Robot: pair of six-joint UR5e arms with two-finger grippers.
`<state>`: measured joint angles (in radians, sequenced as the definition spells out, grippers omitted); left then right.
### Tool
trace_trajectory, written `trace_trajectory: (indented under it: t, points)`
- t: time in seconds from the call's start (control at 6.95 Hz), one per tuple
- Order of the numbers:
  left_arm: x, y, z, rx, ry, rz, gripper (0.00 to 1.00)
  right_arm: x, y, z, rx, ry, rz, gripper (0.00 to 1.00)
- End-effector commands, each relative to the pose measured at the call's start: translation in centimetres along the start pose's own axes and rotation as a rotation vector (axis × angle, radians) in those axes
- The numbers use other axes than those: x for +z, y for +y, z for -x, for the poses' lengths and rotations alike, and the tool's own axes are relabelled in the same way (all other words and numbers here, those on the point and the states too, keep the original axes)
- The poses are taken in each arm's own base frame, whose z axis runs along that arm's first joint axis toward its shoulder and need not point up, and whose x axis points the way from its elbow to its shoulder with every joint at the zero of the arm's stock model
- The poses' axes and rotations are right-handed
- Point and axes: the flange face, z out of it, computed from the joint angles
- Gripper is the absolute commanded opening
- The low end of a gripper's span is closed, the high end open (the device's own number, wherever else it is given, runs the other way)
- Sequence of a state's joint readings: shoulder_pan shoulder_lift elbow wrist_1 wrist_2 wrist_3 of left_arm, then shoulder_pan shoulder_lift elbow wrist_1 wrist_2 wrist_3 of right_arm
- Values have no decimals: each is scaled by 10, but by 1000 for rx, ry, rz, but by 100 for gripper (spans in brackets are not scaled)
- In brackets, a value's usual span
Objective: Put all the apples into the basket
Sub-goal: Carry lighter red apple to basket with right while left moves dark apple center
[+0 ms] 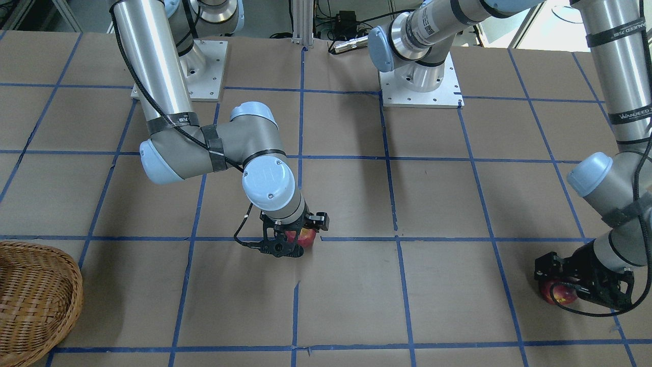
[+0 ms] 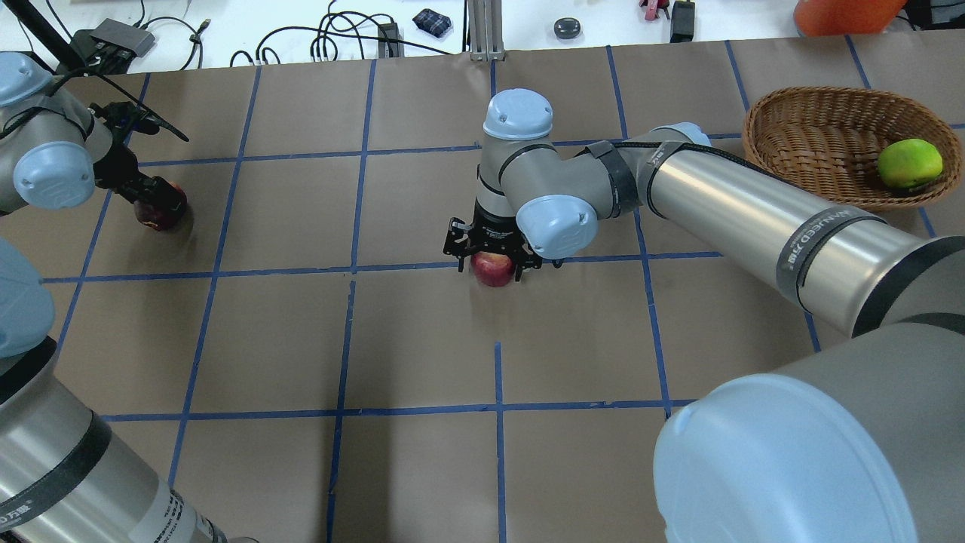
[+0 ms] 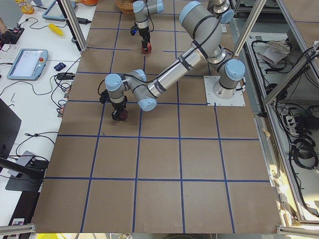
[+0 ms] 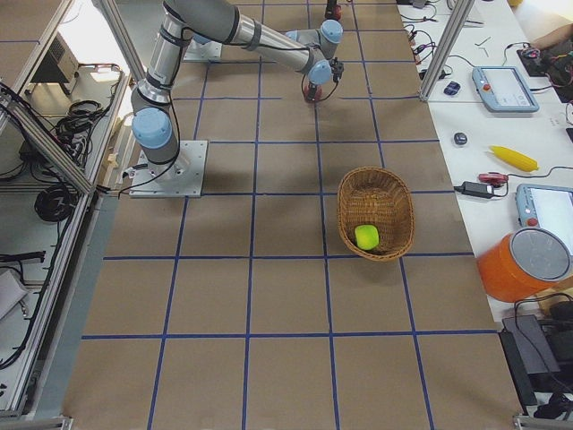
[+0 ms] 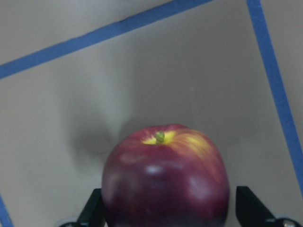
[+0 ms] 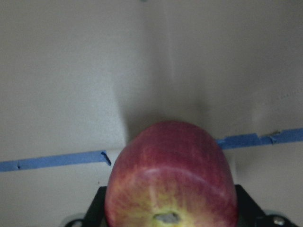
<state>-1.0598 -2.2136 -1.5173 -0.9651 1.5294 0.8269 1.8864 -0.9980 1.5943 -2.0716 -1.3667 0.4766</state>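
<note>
The dark maroon apple [image 5: 165, 179] with a yellow patch rests on the table between the fingers of my left gripper [image 2: 147, 197]. The jaws are open, with a small gap on one side; the apple also shows in the overhead view [image 2: 161, 211] and the front view [image 1: 557, 293]. The red apple [image 6: 170, 182] with its yellowish end sits on the table between the fingers of my right gripper [image 2: 491, 260]. Those jaws are open and close against its sides; it also shows in the overhead view [image 2: 491, 270]. The lime green apple [image 2: 909, 163] lies in the wicker basket [image 2: 814, 136].
The basket stands at the table's far right in the overhead view and at the lower left in the front view [image 1: 30, 300]. Blue tape lines grid the brown table. Cables and small devices lie past the far edge. An orange container [image 4: 524, 264] stands off the table.
</note>
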Motion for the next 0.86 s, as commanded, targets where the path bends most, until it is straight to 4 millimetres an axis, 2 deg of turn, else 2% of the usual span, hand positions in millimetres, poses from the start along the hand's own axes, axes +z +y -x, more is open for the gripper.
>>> trace_trajectory:
  t: [0.0,0.14,0.29,0.43,0.58,0.72]
  points:
    - [0,2,11,-11,9,-7,51,-35,-22,-20,42,0,-61,0]
    - [-9,0,-2,-3,26,36,45,-86,-29,-34,69,-28,-120,0]
    - [-21,-8,-34,-74,65,76,45,-141,-44,-74,132,-27,-143,0]
    - [-39,-6,-74,-155,116,136,44,-188,-66,-135,202,71,-197,0]
    - [-45,-6,-125,-232,169,192,41,-219,-81,-179,165,92,-236,0]
    - [-43,-9,-188,-332,210,213,41,-231,-100,-239,104,127,-238,0]
